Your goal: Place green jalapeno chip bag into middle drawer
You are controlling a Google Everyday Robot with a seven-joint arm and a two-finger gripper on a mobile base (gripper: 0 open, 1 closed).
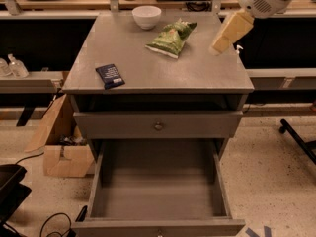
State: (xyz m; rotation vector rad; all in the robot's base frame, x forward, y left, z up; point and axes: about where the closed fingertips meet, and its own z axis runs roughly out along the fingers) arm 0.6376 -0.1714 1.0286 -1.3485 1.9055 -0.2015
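The green jalapeno chip bag lies on the grey cabinet top, towards the back and right of centre. The middle drawer is pulled out below, and its flat floor is bare. My gripper hangs from the white arm at the upper right, above the right rear part of the cabinet top. It is to the right of the bag and apart from it, and it holds nothing that I can see.
A white bowl stands at the back of the top. A dark navy packet lies front left. A closed drawer front with a knob sits above the open drawer. A cardboard box is on the floor left, and a black chair leg on the right.
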